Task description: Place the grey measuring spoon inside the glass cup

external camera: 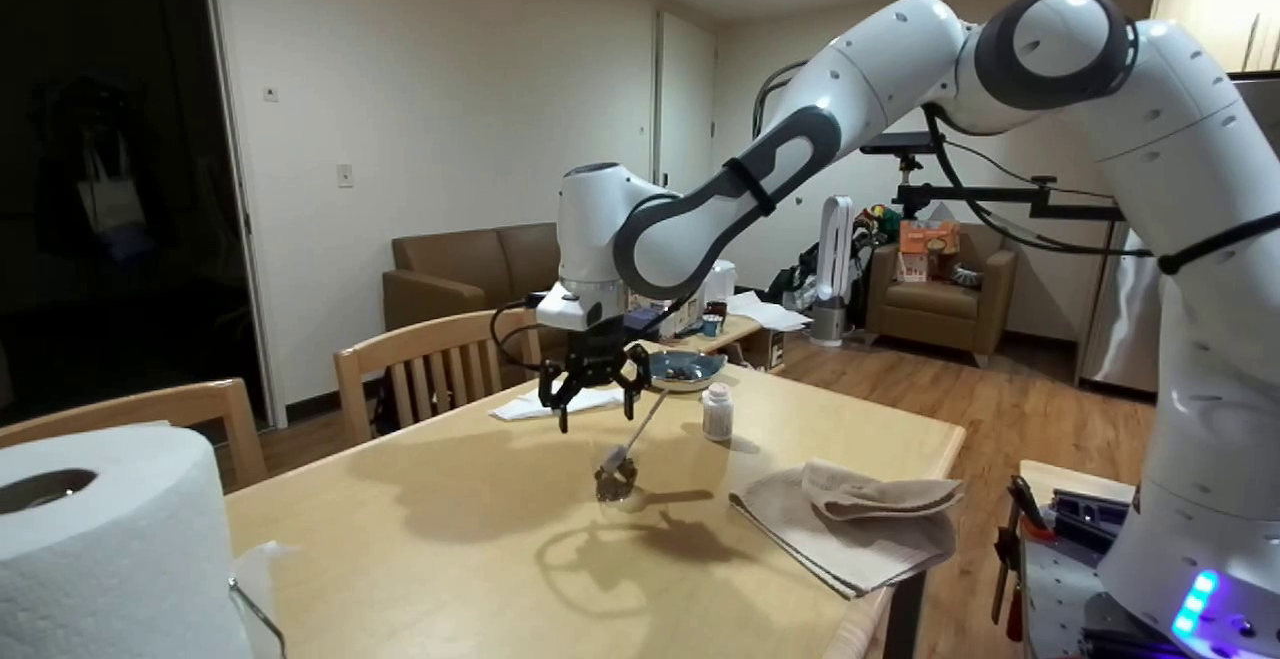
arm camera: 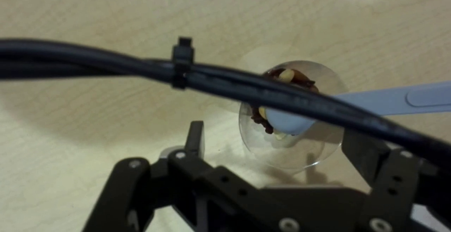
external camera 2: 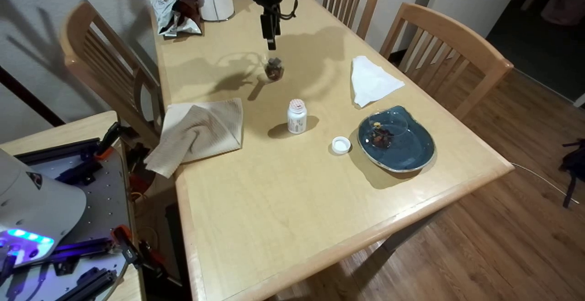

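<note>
The glass cup (external camera: 615, 487) stands on the table with dark dried bits and pale nuts inside; it also shows in an exterior view (external camera 2: 274, 72) and the wrist view (arm camera: 292, 160). The grey measuring spoon (external camera: 641, 432) has its bowl in the cup, on the bits. Its handle (arm camera: 380, 98) leans out over the rim, blue-grey in the wrist view. The spoon's dark end shows in an exterior view (external camera 2: 274, 61). My gripper (external camera: 596, 415) is open and empty above the cup, fingers (arm camera: 273, 133) wide apart. A black cable hides part of the spoon and cup in the wrist view.
A white bottle (external camera 2: 297, 118), a white cap (external camera 2: 341, 145) and a blue plate (external camera 2: 411, 150) holding a clear glass with bits stand on the table. A beige cloth (external camera: 850, 529), a white napkin (external camera 2: 372, 81), a paper towel roll (external camera: 110, 549) and a snack bag (external camera 2: 178, 11) also lie around.
</note>
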Robot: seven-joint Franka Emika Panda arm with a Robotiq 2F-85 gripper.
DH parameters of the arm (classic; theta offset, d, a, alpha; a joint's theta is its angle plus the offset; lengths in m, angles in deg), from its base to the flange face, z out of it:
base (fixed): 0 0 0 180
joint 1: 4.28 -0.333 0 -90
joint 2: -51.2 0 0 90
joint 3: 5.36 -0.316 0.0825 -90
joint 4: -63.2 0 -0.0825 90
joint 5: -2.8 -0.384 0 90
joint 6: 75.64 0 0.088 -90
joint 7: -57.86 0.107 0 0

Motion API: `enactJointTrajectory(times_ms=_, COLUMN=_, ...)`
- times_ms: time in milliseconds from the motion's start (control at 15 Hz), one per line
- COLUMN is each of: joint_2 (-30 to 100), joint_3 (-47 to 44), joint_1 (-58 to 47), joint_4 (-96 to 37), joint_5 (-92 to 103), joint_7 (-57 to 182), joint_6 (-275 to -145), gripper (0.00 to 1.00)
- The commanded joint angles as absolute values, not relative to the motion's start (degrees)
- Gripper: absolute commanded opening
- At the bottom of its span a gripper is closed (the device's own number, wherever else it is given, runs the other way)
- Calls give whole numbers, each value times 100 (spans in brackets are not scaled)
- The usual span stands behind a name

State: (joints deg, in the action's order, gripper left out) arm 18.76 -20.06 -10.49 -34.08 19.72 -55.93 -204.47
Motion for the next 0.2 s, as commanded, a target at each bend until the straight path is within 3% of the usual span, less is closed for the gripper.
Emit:
enactJointTrajectory(times_ms=0, joint_2=1883, joint_3=-1886, joint_1=-1170, joint_4=-3390, joint_5=1888, joint_7=-5637, joint_6=-20442, gripper=100)
enactJointTrajectory(times_ms=133, joint_2=1883, joint_3=-1887, joint_1=-1179, joint_4=-3390, joint_5=1889, joint_7=-5636, joint_6=-20441, gripper=100)
